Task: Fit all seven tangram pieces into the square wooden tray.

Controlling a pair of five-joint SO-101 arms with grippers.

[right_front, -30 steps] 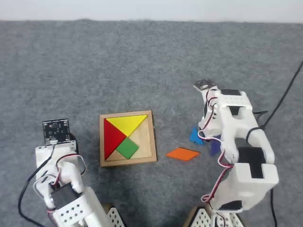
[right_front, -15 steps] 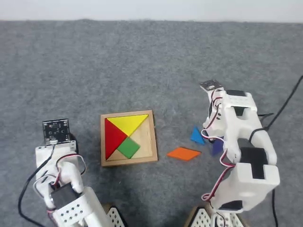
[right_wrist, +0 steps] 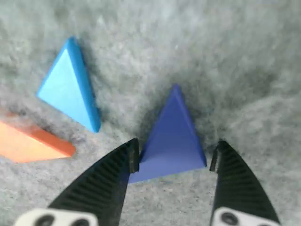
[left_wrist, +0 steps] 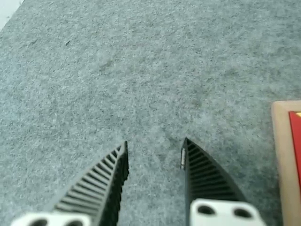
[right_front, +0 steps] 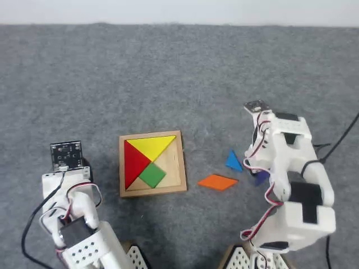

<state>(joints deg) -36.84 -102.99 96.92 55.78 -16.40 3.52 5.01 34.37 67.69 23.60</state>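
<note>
The square wooden tray (right_front: 182, 162) lies mid-table holding a yellow triangle (right_front: 150, 147), a red triangle (right_front: 133, 162) and a green square (right_front: 151, 175). To its right lie an orange parallelogram (right_front: 217, 181) (right_wrist: 28, 141), a light blue triangle (right_front: 234, 160) (right_wrist: 70, 84) and a dark blue triangle (right_front: 260, 177) (right_wrist: 171, 134). My right gripper (right_wrist: 174, 157) stands open, its fingers on either side of the dark blue triangle's wide end, low over the carpet. My left gripper (left_wrist: 154, 153) is open over bare carpet left of the tray (left_wrist: 282, 141).
Grey carpet covers the whole table. The right arm's white body (right_front: 291, 185) rises over the loose pieces. The left arm (right_front: 70, 196) sits at the front left. A black cable (right_front: 342, 112) runs along the right edge.
The right arm has swung rightward and a little toward the front, uncovering the light blue triangle. The left arm and the pieces stayed put.
</note>
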